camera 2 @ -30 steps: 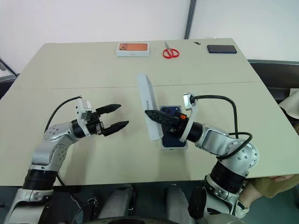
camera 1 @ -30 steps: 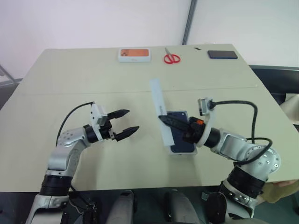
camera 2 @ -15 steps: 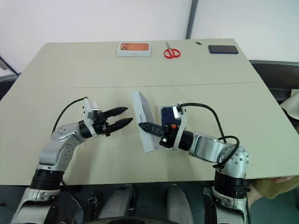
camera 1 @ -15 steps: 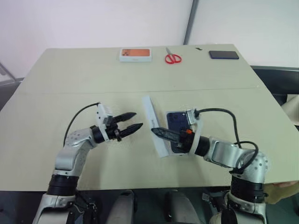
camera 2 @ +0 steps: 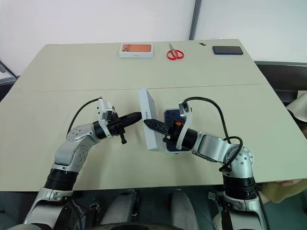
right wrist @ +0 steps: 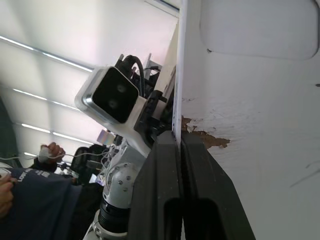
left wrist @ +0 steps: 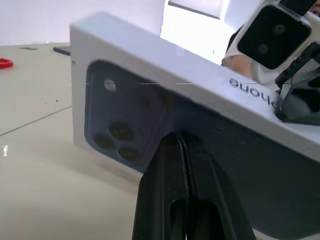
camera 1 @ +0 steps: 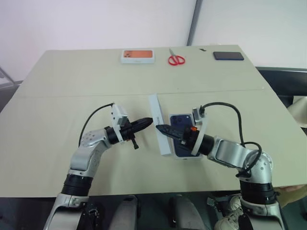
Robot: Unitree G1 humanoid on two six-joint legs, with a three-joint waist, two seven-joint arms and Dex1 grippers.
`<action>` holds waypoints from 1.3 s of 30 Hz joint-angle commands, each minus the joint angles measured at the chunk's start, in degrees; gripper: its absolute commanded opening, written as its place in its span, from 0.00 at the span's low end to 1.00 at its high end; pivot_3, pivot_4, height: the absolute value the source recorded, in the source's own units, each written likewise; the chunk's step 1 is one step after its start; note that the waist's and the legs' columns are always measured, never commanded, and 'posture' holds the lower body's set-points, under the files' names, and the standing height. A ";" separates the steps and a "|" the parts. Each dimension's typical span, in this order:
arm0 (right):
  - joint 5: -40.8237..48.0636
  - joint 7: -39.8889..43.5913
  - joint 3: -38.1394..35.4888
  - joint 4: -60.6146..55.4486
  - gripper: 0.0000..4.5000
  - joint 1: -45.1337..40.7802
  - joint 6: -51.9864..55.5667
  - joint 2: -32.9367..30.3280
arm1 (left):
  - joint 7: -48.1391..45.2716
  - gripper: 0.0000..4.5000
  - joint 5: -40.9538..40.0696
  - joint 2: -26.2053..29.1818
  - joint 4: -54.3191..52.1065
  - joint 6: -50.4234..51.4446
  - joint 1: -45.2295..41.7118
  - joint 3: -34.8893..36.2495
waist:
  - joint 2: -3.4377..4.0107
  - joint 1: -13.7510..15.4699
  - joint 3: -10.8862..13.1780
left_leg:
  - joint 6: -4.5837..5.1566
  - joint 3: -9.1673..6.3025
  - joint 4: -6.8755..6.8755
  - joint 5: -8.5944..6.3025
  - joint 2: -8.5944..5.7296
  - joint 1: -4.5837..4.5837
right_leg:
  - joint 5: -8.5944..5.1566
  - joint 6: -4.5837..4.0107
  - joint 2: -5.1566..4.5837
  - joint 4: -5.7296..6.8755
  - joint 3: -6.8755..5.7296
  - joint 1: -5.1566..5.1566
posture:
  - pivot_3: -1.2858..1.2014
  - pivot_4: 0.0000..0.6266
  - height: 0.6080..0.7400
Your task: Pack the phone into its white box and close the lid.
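The dark blue phone (camera 1: 180, 120) lies camera end away from me in the shallow white box (camera 1: 186, 157) at the table's middle. Just left of it the lid (camera 1: 157, 111) stands on its long edge, open side toward the box. My right gripper (camera 1: 159, 128) reaches over the phone and is shut on the lid's thin wall (right wrist: 250, 125), pinched between its fingers (right wrist: 165, 165). My left gripper (camera 1: 147, 122) is shut and points right. Its tips sit at the lid's printed outer face (left wrist: 125, 115), and I cannot tell whether they touch it.
Along the far edge lie a white box with an orange picture (camera 1: 138, 56), red scissors (camera 1: 176, 59) and a flat black slab (camera 1: 228, 56). A seam (camera 1: 72, 93) crosses the table behind the arms. Black cables loop from both wrists.
My left gripper has shut and moved right, up to the lid. My right gripper has rolled, bringing the lid from a raised slant to standing beside the box.
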 commanded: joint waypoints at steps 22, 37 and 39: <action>-17.40 19.42 -1.32 2.41 0.75 -1.56 -4.29 -18.13 | -0.67 0.00 3.07 -7.26 8.65 -3.17 -6.10 -4.52 | -0.02 0.38 0.02 | 0.00 0.07 0.06 0.00 -0.09 -0.04 | 0.00 0.01 -0.01 -0.05 -0.05 0.04 | 0.52 0.24 1.00; -33.52 33.53 0.59 1.16 0.75 -0.51 -4.43 -19.69 | 0.18 0.00 2.18 -7.71 6.99 -2.25 -6.45 -2.82 | -0.06 0.50 0.02 | 0.06 0.04 0.12 -0.03 -0.08 -0.03 | 0.00 0.01 -0.01 -0.08 -0.08 0.11 | 0.52 0.24 1.00; -35.33 34.90 0.75 1.09 0.75 -0.58 -4.57 -19.99 | 0.24 0.00 1.96 -7.61 6.11 -2.02 -6.12 -2.92 | -0.06 0.50 0.02 | 0.05 0.03 0.14 -0.03 -0.08 -0.03 | 0.00 0.01 -0.01 -0.09 -0.09 0.12 | 0.52 0.24 1.00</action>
